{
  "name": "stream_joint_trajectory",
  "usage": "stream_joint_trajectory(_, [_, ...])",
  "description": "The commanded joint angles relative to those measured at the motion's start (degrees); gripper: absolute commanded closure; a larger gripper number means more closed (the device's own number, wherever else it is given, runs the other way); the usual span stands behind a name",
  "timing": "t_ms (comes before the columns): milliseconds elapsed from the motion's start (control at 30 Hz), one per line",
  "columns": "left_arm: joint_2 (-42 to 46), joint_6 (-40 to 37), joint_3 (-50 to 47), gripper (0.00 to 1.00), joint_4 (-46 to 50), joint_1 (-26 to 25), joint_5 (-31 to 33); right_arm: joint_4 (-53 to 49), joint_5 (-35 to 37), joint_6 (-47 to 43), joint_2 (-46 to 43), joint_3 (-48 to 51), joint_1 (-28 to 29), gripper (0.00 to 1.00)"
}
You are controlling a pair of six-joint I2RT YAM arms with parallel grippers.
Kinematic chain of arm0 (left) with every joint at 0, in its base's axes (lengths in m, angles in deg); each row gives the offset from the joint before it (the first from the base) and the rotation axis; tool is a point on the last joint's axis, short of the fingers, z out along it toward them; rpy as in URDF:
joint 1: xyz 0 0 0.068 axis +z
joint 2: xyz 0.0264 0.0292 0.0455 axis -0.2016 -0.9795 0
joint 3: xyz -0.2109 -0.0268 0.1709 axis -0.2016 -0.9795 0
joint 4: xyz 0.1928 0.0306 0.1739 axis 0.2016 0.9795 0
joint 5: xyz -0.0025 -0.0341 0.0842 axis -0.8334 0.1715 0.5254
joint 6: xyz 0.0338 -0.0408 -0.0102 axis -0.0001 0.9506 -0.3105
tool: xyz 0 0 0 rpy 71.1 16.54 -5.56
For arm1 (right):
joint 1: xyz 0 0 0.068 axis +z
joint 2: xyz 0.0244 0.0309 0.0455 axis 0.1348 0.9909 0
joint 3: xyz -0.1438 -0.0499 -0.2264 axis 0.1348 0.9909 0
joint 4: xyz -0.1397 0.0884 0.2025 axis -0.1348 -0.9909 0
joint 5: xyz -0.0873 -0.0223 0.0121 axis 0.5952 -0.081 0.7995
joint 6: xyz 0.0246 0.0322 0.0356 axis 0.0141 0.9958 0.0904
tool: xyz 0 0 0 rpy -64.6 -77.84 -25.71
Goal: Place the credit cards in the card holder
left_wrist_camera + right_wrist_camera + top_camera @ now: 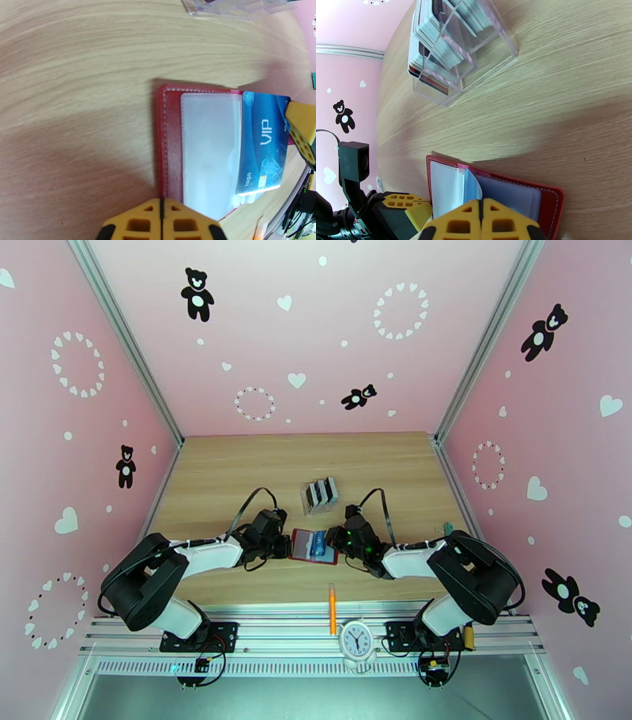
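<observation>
Now the open red card holder (170,138) lies on the bench (237,469) just near of the clear rack (318,494), its left edge pinched by the left hand (162,215), while the right hand (481,217) pinches a blue credit card (262,142) lying across its right half.

Clear rack (319,494), orange pen (332,608), clock (356,639)

One red card holder (314,546), one blue VIP card (262,142), one clear slotted rack (319,495) whose cards are too tightly packed to count, one orange pen (332,608), one small clock (356,639), and two tools: left tool (161,213) and right tool (480,215).
</observation>
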Motion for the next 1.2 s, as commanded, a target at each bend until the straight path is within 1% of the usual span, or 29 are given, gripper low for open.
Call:
stream_joint_trajectory(0, [-2.91, 0.4, -2.27, 0.92, 5.47, -1.12, -0.05, 0.13, 0.6, -0.46, 2.11, 0.91, 0.29, 1.0])
stream_joint_trajectory(333, [-2.81, 0.57, -2.71, 0.92, 5.36, -1.07, 0.0, 2.61, -1.19, 0.11, 3.72, 0.41, 0.29, 1.0])
stream_joint_trajectory(700, [-3.18, 0.75, -2.54, 0.92, 5.25, -1.11, 0.35, 1.16, -4.9, -0.45, 4.35, -0.58, 0.33, 1.0])
stream_joint_trajectory(1167, [-2.93, 1.09, -2.88, 0.92, 5.24, -1.93, 0.29, 1.79, -5.56, 0.15, 7.36, -3.16, 0.51, 1.0])
